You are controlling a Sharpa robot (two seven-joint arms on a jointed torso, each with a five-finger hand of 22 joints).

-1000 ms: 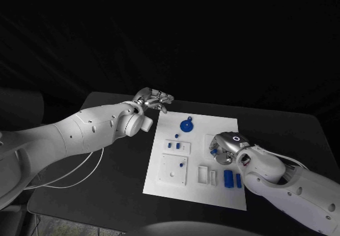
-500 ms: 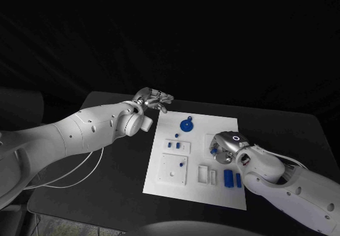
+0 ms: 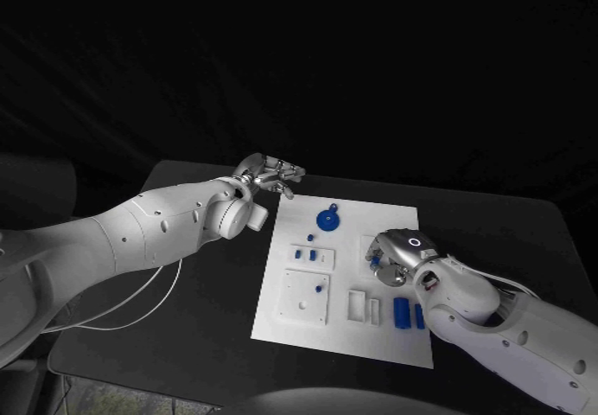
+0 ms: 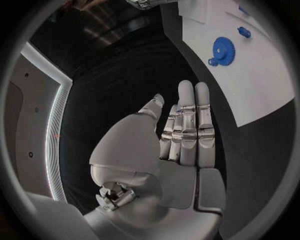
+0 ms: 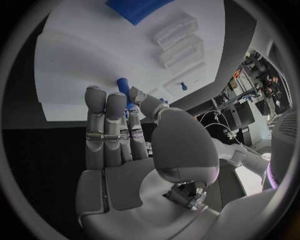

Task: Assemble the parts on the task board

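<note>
The white task board point(image 3: 294, 324) lies mid-table. On it are a blue gear point(image 3: 329, 219), small blue pegs point(image 3: 303, 255) in the left sockets, and two blue blocks point(image 3: 401, 313) near the front right. My right hand point(image 3: 397, 258) hovers over the board's right middle. A short blue peg point(image 5: 122, 83) shows between its thumb and fingertips, apparently pinched; the same blue peg point(image 3: 372, 258) peeks out at the hand's left side. My left hand point(image 3: 270, 174) hangs off the board's far left corner with straight fingers point(image 4: 187, 125), holding nothing. The gear point(image 4: 223, 48) lies to the right of it.
Raised white slot fixtures point(image 5: 178, 42) and a blue block point(image 5: 134, 9) sit on the board point(image 5: 75, 65) ahead of my right hand. A small blue pin point(image 5: 183, 86) stands farther off. White cables point(image 3: 137, 307) trail over the black table at the left.
My right hand has shifted slightly toward the far left over the board, and the blue peg at its fingertips moved with it. My left hand has stayed put.
</note>
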